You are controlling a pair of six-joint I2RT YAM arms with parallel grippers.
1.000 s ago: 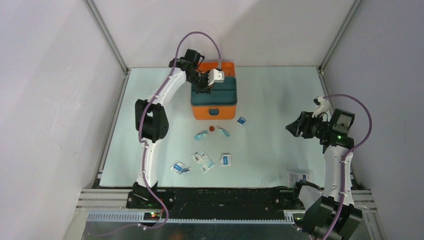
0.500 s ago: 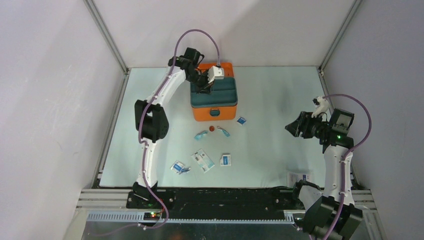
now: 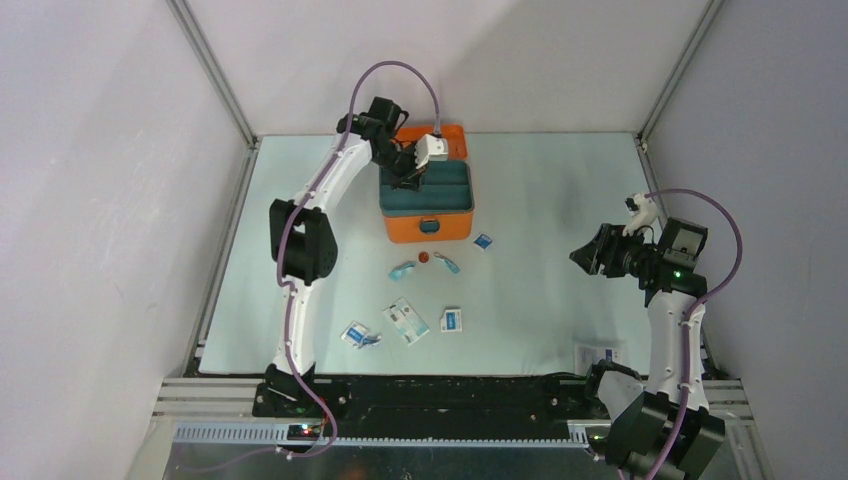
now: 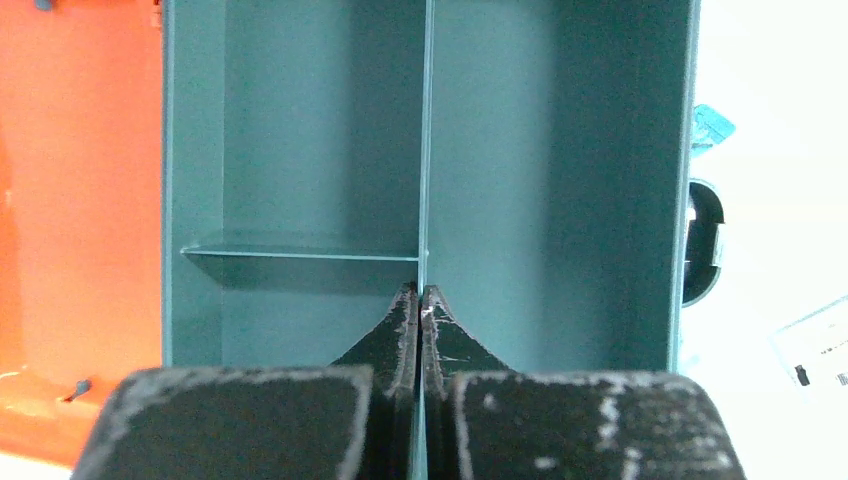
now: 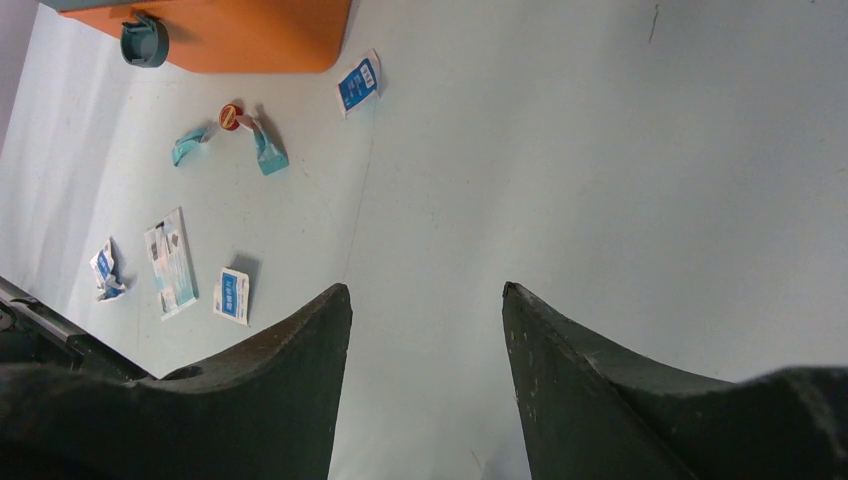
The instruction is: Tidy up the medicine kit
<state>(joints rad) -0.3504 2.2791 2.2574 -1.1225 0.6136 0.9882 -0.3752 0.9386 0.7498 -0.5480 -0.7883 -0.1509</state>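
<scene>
The orange medicine kit (image 3: pixel 428 227) stands open at the back of the table, with a teal latch (image 3: pixel 428 225) on its front. The dark teal compartment tray (image 3: pixel 440 190) sits in it. My left gripper (image 3: pixel 405 172) reaches down into the tray. In the left wrist view it (image 4: pixel 420 292) is shut on the tray's thin centre divider (image 4: pixel 425 150), with orange kit plastic (image 4: pixel 80 200) to the left. My right gripper (image 3: pixel 585 256) hangs open and empty above bare table at the right, as its wrist view (image 5: pixel 427 290) also shows.
Loose items lie in front of the kit: a blue packet (image 3: pixel 483 241), a red cap (image 3: pixel 423 257), teal wrappers (image 3: pixel 402 269), a leaflet (image 3: pixel 405 320), another blue packet (image 3: pixel 451 319) and a crumpled packet (image 3: pixel 359 335). A white paper (image 3: pixel 598 354) lies near the right arm's base.
My left gripper has shifted slightly, and the teal tray has moved a little to the left with it. The right arm has not moved.
</scene>
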